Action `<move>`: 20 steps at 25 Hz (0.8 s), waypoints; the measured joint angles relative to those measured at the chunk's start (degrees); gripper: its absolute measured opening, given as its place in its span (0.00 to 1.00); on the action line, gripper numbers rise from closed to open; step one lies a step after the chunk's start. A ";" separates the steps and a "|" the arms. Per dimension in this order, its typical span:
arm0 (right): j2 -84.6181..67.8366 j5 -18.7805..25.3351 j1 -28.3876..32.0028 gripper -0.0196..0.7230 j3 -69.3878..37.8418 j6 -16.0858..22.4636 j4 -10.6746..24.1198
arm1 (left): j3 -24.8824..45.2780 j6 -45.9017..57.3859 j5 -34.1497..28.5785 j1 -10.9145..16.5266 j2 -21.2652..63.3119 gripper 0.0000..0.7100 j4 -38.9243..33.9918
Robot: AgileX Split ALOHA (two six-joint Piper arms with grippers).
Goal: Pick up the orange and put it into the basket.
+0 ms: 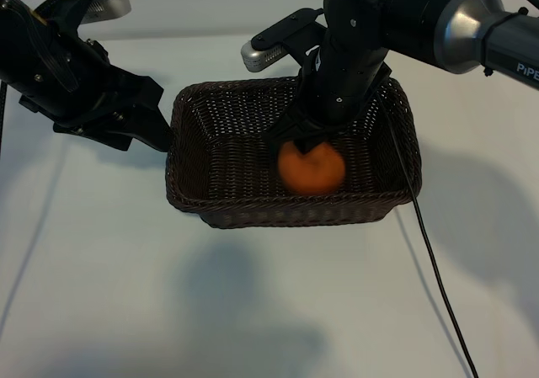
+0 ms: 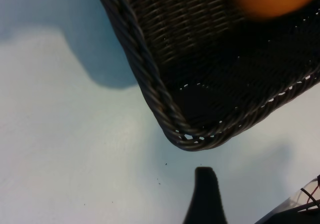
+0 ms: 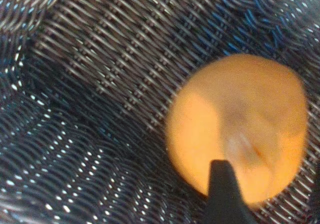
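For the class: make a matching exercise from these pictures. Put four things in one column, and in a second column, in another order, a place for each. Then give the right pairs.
Things
1. orange
2. basket
3. left pincer
4. right pincer

Places
A. outside the basket, beside its left end
B. lying on the basket's woven floor
C. reaching down inside the basket, at the orange's top
D. standing on the white table

Pairs: 1-B, 2-D, 3-A, 4-C
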State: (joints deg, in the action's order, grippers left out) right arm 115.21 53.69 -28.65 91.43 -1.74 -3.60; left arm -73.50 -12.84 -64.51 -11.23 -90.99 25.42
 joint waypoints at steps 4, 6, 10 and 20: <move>0.00 2.07 0.00 0.70 0.50 0.00 0.06 | 0.00 0.00 0.17 0.00 0.00 0.82 0.00; -0.19 2.94 0.00 0.71 0.56 0.00 0.06 | 0.00 0.00 0.23 0.00 0.00 0.82 0.00; -1.74 4.30 0.00 0.70 0.56 0.00 0.19 | 0.00 0.00 0.27 0.00 0.00 0.82 0.00; -8.81 11.86 0.00 0.59 0.56 0.10 0.42 | 0.00 0.00 0.29 0.00 0.00 0.82 0.02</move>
State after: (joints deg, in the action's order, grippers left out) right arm 106.40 65.55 -28.65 91.99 -1.64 -3.18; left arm -73.50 -12.84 -64.22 -11.23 -90.99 25.44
